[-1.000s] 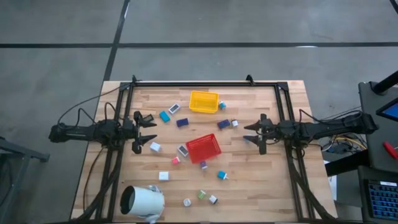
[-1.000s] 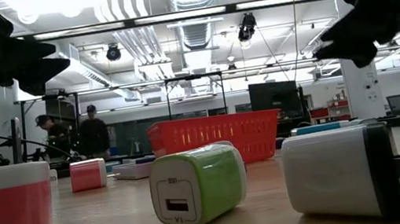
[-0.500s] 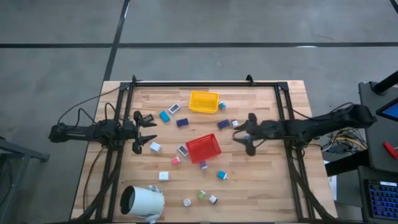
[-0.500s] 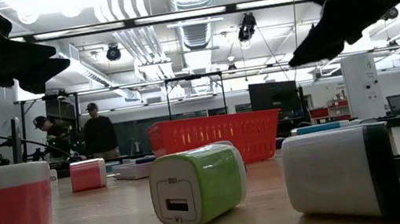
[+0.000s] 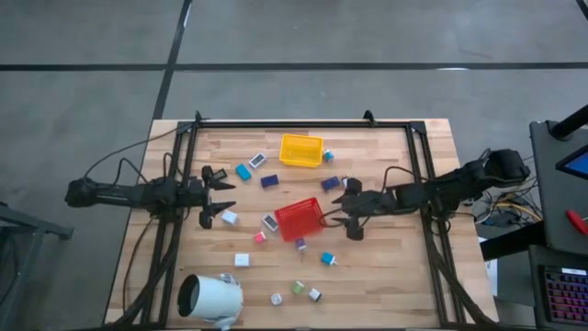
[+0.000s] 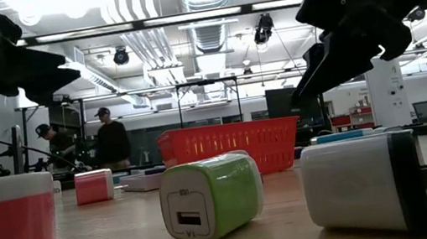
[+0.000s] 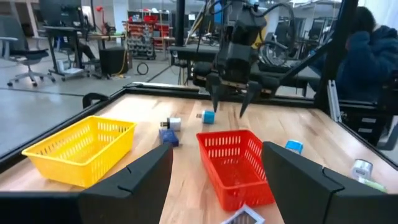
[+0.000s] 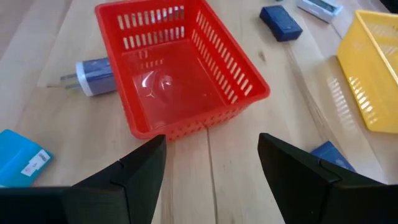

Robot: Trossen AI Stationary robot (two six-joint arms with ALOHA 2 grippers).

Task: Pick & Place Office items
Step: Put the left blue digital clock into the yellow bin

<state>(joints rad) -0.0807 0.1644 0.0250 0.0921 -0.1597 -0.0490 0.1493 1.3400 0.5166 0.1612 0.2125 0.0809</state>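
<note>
The right tool had advanced, spread, to the red tray's edge. The left tool, also spread, hovered over bare desk.

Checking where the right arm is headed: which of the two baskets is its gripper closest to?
The red basket. The right gripper hovers open just beside it, while the yellow basket sits farther back.

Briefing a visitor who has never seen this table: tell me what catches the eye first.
The red tray sits mid-table, empty, with the right claw open and reaching in beside it. A yellow tray lies toward the far edge, and a large white cylinder lies tipped at the near left corner. Small colourful blocks are scattered between.
</note>
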